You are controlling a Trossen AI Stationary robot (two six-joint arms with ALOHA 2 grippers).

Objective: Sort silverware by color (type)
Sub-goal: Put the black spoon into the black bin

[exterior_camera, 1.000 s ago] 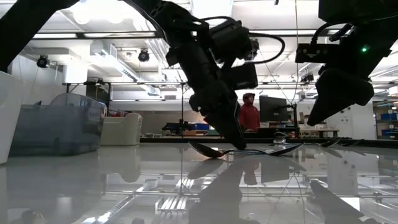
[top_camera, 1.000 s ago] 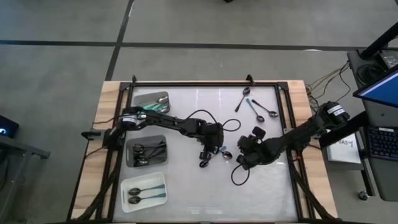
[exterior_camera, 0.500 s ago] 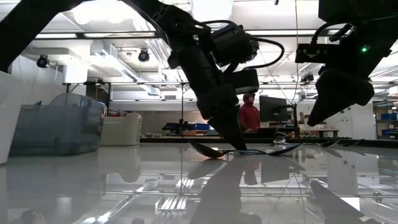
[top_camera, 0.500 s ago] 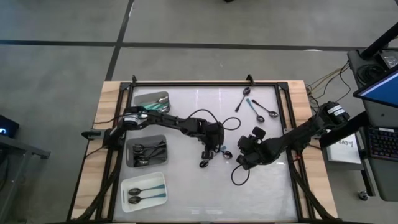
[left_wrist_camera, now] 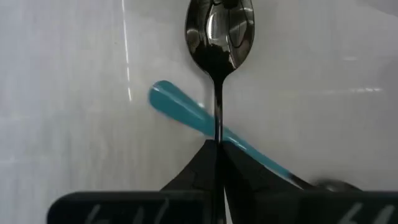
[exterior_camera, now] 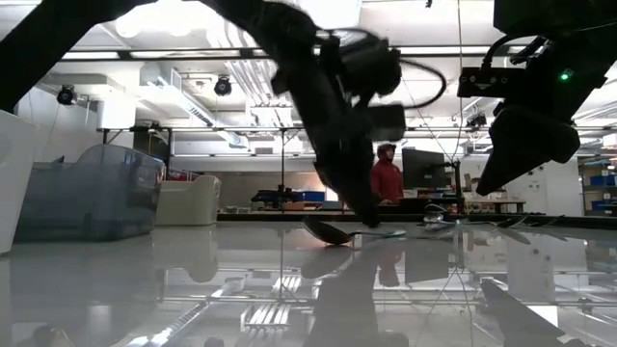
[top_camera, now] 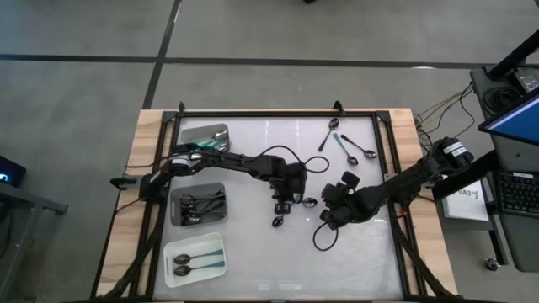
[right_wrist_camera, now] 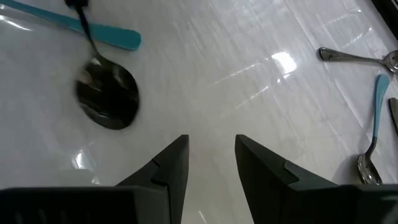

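Left end effector [left_wrist_camera: 217, 152] pinching black-handled spoon [left_wrist_camera: 219, 31] across teal-handled spoon [left_wrist_camera: 186, 111] | right end effector [right_wrist_camera: 211, 155] spread, empty

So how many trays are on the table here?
3, all along the table's left side in the high view: upper grey tray, middle grey tray, white tray lowest. None seems hidden.

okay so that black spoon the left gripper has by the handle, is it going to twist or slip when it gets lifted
Probably a little. The left gripper is shut on the black spoon far down its thin handle, so the heavier bowl may swing or droop. The handle looks smooth and narrow, so it could slide. It crosses a teal spoon, which may get nudged.
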